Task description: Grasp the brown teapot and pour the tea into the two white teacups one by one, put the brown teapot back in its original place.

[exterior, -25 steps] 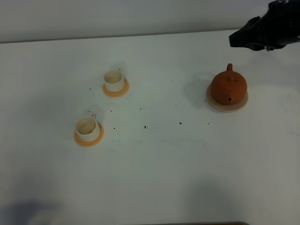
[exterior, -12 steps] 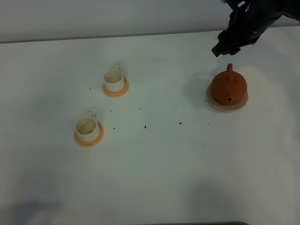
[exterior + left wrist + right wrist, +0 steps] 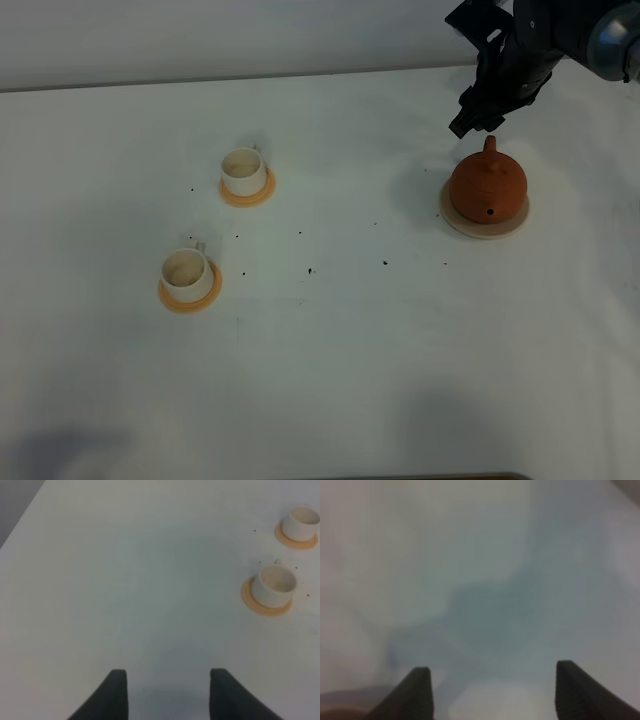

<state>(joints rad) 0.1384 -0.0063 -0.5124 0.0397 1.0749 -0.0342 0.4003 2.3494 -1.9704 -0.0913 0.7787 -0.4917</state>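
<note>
Round, squat reddish-brown clay teapot [image 3: 487,185] sits upright on the flat pale beige disc [image 3: 486,233], right side of the white table [image 3: 330,380], toward its far edge. My right gripper [image 3: 470,122] hangs just beyond the teapot's handle; contact unclear. The right wrist view is blurred, showing only fingertips [image 3: 419,692] set partly apart, with nothing between. My left gripper [image 3: 167,695] is mostly cut off, part open and empty. Two small white teacups [image 3: 243,172] on orange saucers [image 3: 190,303] stand left; their contents are unreadable.

table [image 3: 330,380]: white, dark-specked | wall [image 3: 200,40]: pale grey, behind table
</note>
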